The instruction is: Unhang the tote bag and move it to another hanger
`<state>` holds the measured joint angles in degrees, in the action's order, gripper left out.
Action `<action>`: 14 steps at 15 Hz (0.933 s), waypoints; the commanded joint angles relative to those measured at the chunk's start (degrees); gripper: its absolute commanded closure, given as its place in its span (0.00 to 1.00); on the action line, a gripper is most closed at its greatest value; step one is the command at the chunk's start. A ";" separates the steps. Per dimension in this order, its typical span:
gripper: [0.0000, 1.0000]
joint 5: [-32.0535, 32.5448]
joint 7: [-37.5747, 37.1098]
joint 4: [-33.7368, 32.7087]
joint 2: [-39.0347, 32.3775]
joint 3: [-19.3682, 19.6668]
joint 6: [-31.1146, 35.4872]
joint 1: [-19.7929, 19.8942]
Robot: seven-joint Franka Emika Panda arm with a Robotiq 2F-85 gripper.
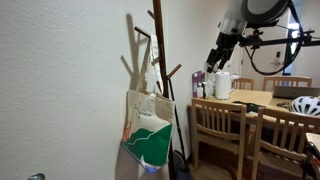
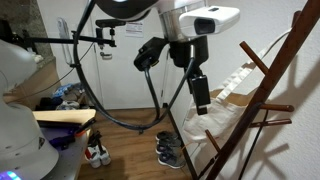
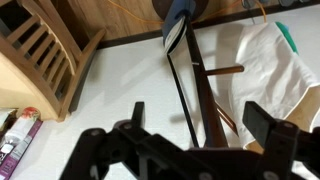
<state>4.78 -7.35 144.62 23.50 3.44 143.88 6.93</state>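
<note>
Hard to make out first: the cream canvas tote bag point(image 1: 147, 128) w/ a green print hangs low on the tall dark-brown wooden coat-stand pole point(image 1: 160, 60) against the wall. Which peg takes its long handles can't be told, and any script on the print is too small to read. In an exterior view the tote bag point(image 2: 215, 130) is partly behind the stand's slanting pegs. Wrist view gives only a cream corner of it point(image 3: 265, 70) w/ a teal edge, at 3 o'clock of the pole, and a short dark-brown peg point(image 3: 228, 70) pointing at it. The black end effector point(image 1: 216, 58) is in mid-air at 2 o'clock from the bag, well apart. In wrist view point(image 3: 200, 128) its two fingers are spread wide w/ nothing between them. Room: white walls and a wood-plank floor point(image 2: 130, 135) w/ shoes point(image 2: 170, 150) on it. A light wooden desk point(image 1: 255, 98) has slat-back chairs point(image 1: 215, 125) around it and a white jug point(image 1: 222, 85) + white helmet point(image 1: 306, 104) on top. A packet point(image 3: 20, 140) at 8 o'clock in wrist view has lettering, unreadable.
</note>
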 commanded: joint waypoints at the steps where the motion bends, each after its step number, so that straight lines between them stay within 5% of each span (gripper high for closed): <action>1: 0.00 -0.78 -7.64 -6.78 -7.69 -3.65 5.98 0.14; 6: 0.00 0.90 -12.28 -17.70 -13.39 -6.71 6.41 -1.00; 14: 0.00 -0.47 -9.57 -29.34 -14.60 -6.20 0.20 -3.84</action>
<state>4.81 -17.84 119.07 9.61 -3.24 146.85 3.83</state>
